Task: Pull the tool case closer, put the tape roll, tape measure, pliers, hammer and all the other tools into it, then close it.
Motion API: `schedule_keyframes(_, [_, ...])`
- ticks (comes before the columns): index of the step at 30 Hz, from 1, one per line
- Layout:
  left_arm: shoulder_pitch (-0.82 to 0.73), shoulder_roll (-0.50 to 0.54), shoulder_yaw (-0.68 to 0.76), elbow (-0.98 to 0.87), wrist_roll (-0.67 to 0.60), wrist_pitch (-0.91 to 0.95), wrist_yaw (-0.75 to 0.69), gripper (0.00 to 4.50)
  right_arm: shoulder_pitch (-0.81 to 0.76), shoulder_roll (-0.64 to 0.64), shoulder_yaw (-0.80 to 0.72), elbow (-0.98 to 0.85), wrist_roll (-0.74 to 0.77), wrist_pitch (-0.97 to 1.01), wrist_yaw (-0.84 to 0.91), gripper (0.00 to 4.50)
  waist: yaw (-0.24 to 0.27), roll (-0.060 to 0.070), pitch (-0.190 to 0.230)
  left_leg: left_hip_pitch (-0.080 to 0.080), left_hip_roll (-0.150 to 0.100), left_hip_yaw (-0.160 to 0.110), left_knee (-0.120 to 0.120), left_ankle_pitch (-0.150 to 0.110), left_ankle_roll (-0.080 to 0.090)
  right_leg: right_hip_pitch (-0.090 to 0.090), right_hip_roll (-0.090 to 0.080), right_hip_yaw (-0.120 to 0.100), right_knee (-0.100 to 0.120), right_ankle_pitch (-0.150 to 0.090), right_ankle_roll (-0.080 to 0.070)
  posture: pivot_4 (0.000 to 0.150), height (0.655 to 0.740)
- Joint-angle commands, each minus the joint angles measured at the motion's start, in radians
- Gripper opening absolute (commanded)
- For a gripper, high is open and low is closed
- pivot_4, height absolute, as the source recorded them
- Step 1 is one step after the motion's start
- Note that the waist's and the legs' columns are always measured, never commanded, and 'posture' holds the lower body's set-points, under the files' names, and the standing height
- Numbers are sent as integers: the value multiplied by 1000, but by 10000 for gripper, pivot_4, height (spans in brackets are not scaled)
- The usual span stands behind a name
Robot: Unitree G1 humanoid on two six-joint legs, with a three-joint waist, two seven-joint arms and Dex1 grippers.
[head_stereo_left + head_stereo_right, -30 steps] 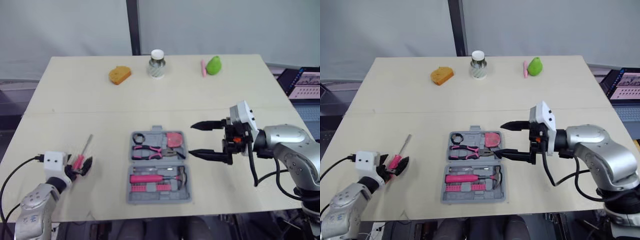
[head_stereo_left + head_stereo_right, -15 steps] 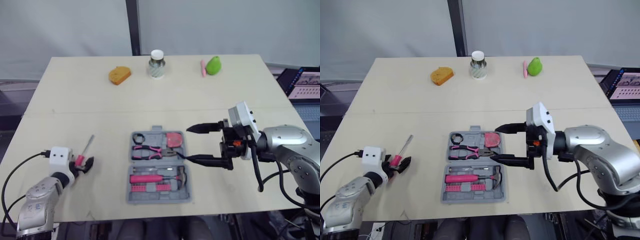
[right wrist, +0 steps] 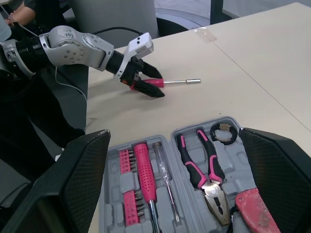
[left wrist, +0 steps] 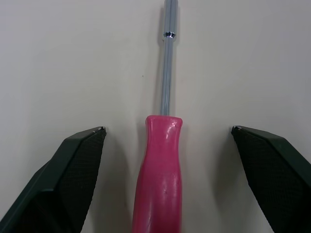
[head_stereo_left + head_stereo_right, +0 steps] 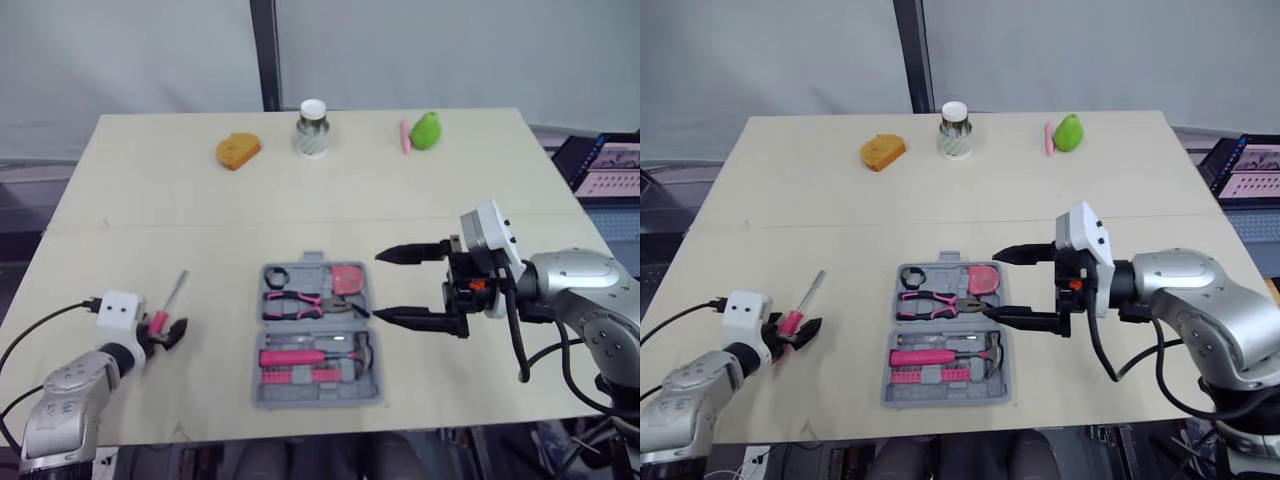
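Now, left tool [image 4: 168, 128] spread astride glossy pink screwdriver [image 4: 158, 179]; right tool [image 5: 377, 287] spread beside grey case [image 5: 320, 393].

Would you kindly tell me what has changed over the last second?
The right gripper edged slightly toward the tool case and kept its fingers spread, holding nothing. The left gripper barely shifted and stays open astride the screwdriver handle. The case, its tools and the screwdriver lie as before.
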Motion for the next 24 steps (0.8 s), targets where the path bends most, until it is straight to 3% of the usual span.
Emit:
schedule_keyframes(1, [14, 4, -29, 47, 17, 8, -7, 39640, -7, 0, -22, -37, 18, -15, -6, 45000, 1, 0, 0, 0, 0, 0, 0, 0, 0, 0, 0, 0, 0, 0, 0, 1500, 7400])
schedule_keyframes(8, [4, -2, -38, 93, 28, -25, -12, 7808, -6, -5, -30, -39, 24, -13, -10, 45000, 0, 1, 0, 0, 0, 0, 0, 0, 0, 0, 0, 0, 0, 0, 0, 1500, 7400])
schedule_keyframes(9, [0, -4, -38, 103, 30, -32, -11, 5665, -6, -6, -31, -39, 23, -14, -10, 45000, 1, 1, -1, 0, 0, 0, 0, 0, 0, 0, 0, 0, 0, 0, 0, 1500, 7400])
schedule_keyframes(22, [-17, -2, -39, 145, 32, -87, -29, 5907, -6, 2, -40, -26, 23, -26, -10, 45000, 2, 6, -3, 1, 0, 0, 0, 0, 0, 1, 0, 0, 0, 0, 0, 1500, 7400])
schedule_keyframes(24, [-23, 19, -37, 55, 0, -105, -80, 5907, 25, -21, -63, -29, 20, -29, 4, 45000, 3, 6, -3, 1, 0, 0, 0, 0, 0, 1, 0, 0, 0, 0, 0, 1500, 7400])
